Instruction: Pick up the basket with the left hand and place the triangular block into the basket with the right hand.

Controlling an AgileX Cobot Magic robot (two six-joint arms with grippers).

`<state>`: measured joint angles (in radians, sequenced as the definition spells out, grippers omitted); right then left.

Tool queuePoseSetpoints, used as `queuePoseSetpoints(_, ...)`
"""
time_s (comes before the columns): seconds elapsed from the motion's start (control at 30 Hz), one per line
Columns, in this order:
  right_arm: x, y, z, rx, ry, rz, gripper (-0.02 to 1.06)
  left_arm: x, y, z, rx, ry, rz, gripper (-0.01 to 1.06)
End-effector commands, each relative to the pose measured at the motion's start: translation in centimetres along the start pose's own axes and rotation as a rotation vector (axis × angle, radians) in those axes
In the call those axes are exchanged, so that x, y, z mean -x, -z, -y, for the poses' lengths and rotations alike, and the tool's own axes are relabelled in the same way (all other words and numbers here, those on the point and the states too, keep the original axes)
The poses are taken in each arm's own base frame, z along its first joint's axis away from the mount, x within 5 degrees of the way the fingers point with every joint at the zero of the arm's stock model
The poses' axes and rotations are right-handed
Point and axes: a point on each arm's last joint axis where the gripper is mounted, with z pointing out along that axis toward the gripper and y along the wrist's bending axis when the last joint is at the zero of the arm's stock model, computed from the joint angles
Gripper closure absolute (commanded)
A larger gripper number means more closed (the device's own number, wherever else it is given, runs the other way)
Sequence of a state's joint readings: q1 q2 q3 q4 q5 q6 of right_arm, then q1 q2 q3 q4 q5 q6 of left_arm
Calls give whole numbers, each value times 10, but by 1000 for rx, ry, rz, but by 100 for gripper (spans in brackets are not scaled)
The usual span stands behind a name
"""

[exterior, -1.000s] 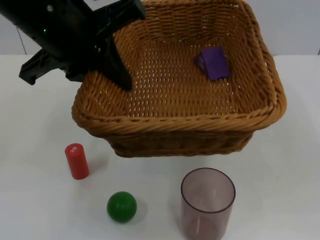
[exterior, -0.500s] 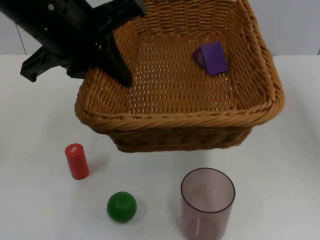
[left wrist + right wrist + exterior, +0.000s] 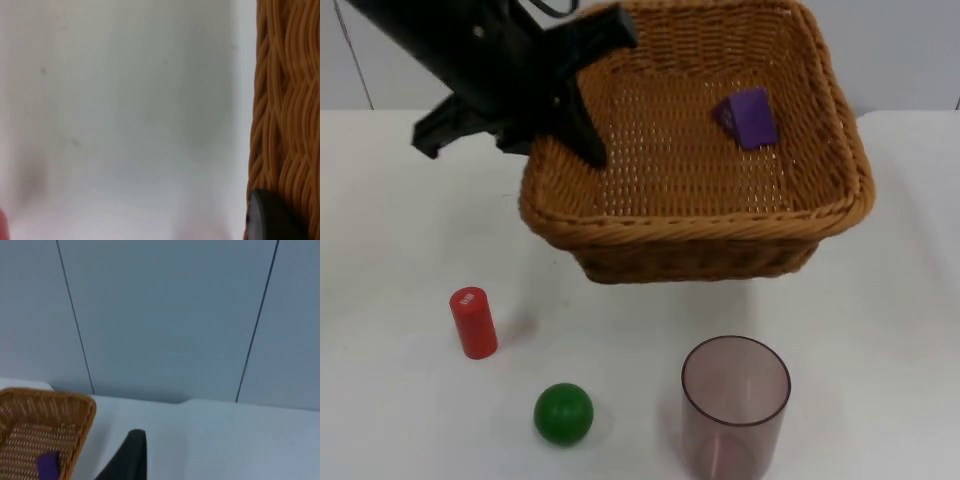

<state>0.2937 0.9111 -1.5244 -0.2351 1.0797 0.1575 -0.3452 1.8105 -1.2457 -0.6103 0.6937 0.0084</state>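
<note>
Left gripper (image 3: 588,128) is clamped on the brown woven wicker basket's (image 3: 700,225) left rim, upper centre of frame, with the purple triangular block (image 3: 746,117) sitting inside (toward the back right). Right gripper (image 3: 131,456) waits near the grey partition wall (image 3: 165,315); can't tell its fingers' state.

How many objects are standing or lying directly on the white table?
3: red cylinder at left, green ball beside it, transparent cup in front of the basket. Others may hide under it.
</note>
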Motion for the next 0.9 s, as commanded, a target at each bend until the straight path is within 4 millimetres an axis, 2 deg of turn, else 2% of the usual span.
queuePoseSetpoints(0.0, -5, 9, 3, -9, 4, -24, 0, 10, -7, 4, -21, -12, 29, 105)
queuePoseSetpoints(0.07, -8, 17, 5, -12, -1, -31, 0, 19, -20, 3, -17, -51, 22, 105)
queuePoseSetpoints(0.13, -8, 19, 5, -12, -2, -28, 0, 20, -24, 2, -15, -52, 19, 105)
queuePoseSetpoints(0.23, -12, 33, 8, -11, -9, -10, 0, 30, -48, -4, -3, -87, 0, 105)
queuePoseSetpoints(0.27, -12, 33, 8, -11, -9, -10, 0, 30, -48, -4, -3, -87, 0, 105)
queuePoseSetpoints(0.43, -18, 48, 12, -14, -18, -12, 0, 46, -75, -22, -22, -44, -19, 105)
queuePoseSetpoints(0.47, -18, 48, 12, -14, -18, -12, 0, 46, -75, -22, -22, -44, -19, 105)
queuePoseSetpoints(0.6, -19, 50, 13, -19, -16, -16, 0, 54, -88, -49, -48, 45, -24, 105)
queuePoseSetpoints(0.73, -19, 50, 13, -19, -16, -16, 0, 55, -96, -63, -30, 54, -36, 105)
queuePoseSetpoints(0.87, -17, 50, 13, -18, -16, 3, 0, 53, -105, -67, -14, 28, -35, 105)
